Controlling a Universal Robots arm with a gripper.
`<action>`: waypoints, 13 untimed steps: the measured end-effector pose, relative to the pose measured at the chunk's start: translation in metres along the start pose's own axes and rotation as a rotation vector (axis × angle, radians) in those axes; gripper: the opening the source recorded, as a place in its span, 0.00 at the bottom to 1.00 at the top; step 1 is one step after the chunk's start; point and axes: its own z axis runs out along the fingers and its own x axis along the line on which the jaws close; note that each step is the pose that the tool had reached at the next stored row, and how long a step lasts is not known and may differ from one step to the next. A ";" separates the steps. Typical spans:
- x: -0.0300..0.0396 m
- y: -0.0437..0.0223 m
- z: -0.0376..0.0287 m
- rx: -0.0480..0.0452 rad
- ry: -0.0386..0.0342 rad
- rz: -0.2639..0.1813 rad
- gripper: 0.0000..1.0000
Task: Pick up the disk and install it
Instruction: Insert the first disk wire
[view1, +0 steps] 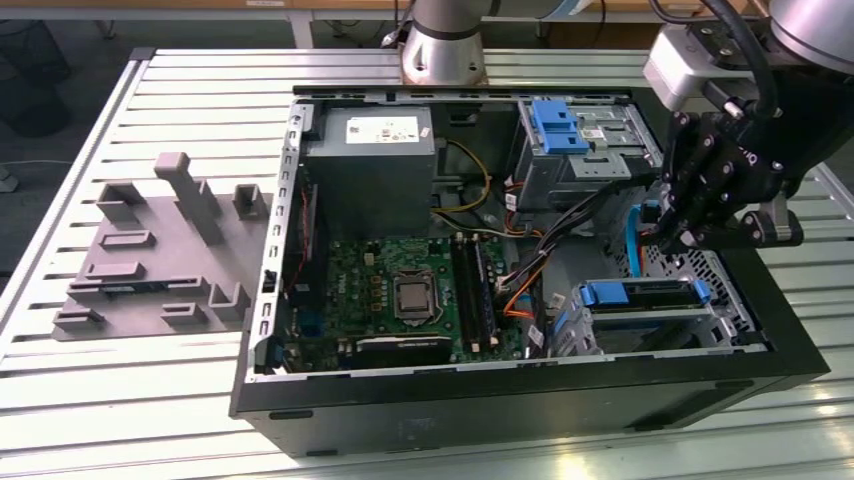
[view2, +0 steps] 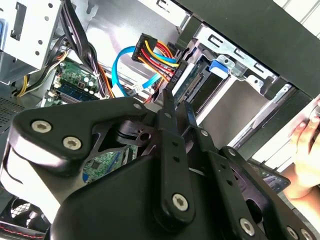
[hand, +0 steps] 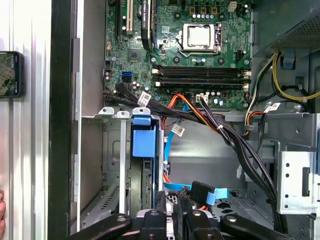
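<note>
Claw, fingers pinched narrow on nothing, beside the disk seated in its bay; press squarely, avoiding cables.

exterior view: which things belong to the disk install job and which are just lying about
Job in hand:
- the disk, sitting in the drive cage
- the gripper, just above it
- the computer case

Lying about:
- grey fixture block on the table
- bare blue bracket in the upper bay

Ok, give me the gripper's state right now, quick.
Gripper: jaws closed together, nothing held between them, poised inside the open computer case.
</note>
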 end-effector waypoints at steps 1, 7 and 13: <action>0.0000 -0.0005 0.0001 0.0000 0.0000 0.000 0.24; -0.0013 -0.0037 0.0009 0.0001 -0.0001 0.000 0.24; -0.0053 -0.0085 0.0037 0.0000 -0.0003 0.000 0.24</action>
